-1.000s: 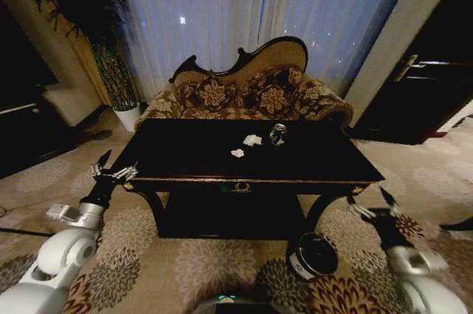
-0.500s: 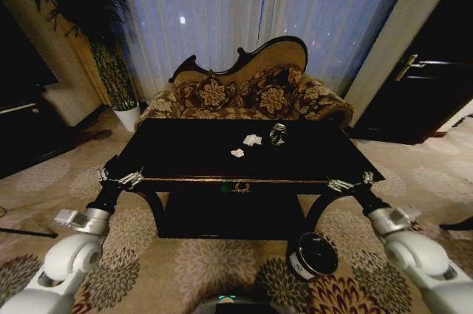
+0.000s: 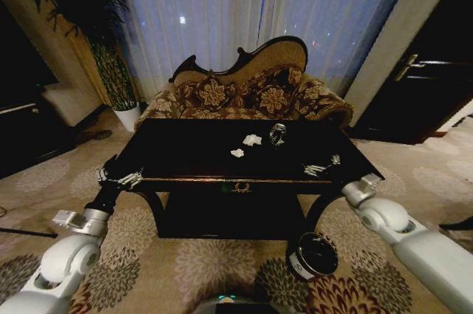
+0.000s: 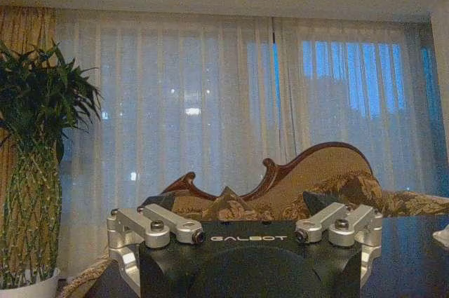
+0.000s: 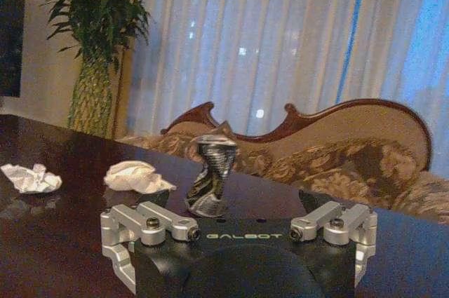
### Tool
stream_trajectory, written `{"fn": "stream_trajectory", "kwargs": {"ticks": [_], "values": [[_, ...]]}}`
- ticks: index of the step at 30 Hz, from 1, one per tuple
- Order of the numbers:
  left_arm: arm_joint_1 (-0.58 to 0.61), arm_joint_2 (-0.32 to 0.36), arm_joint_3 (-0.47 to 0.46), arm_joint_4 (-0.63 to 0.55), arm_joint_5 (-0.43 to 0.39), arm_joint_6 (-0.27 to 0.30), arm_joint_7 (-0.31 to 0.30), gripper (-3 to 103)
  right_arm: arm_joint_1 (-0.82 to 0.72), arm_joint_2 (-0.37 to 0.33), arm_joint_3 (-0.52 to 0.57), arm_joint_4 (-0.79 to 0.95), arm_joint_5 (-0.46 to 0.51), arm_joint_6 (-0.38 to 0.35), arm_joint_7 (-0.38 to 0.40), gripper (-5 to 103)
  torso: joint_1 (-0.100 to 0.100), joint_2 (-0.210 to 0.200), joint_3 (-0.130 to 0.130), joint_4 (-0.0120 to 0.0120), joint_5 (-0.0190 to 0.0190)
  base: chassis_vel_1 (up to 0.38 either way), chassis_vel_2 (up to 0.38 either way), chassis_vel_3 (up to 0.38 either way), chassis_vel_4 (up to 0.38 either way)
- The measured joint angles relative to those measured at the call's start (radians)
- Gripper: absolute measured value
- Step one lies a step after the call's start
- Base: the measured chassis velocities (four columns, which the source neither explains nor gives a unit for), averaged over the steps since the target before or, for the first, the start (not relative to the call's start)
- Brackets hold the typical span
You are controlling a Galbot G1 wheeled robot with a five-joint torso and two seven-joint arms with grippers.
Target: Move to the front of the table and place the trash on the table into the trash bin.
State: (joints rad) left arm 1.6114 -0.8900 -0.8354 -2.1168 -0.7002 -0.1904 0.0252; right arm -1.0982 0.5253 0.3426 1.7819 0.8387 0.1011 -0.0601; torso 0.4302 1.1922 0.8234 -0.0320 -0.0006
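Dark trash bin [image 3: 312, 255] on carpet | right claw [image 3: 319, 165] open over table [image 3: 192, 153]

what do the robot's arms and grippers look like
Both arms have rounded, glossy white shells narrowing to dark wrist sections with a silver collar. The left gripper and right gripper share one design: a matte black block body printed "GALBOT" in pale letters, with brushed silver metal linkages held by dark screws and carrying the jaws. No loose cables show.
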Motion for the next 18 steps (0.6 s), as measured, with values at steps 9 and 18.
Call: {"fn": "stream_trajectory", "kwargs": {"ticks": [9,18], "values": [[0.004,0.005,0.004,0.000,0.001,0.000,0.000,100,0.189,-0.004,-0.199,-0.094,0.045,-0.011,-0.003,100,0.000,0.000,0.000,-0.0005,0.0006,0.000,0.000,0.000,0.000],[-0.002,0.008,0.012,0.017,0.002,0.000,0.003,100,0.427,0.002,-0.410,-0.167,0.079,-0.034,0.009,100,0.000,0.000,0.000,-0.0002,0.0004,0.000,0.000,0.000,0.000]]}}
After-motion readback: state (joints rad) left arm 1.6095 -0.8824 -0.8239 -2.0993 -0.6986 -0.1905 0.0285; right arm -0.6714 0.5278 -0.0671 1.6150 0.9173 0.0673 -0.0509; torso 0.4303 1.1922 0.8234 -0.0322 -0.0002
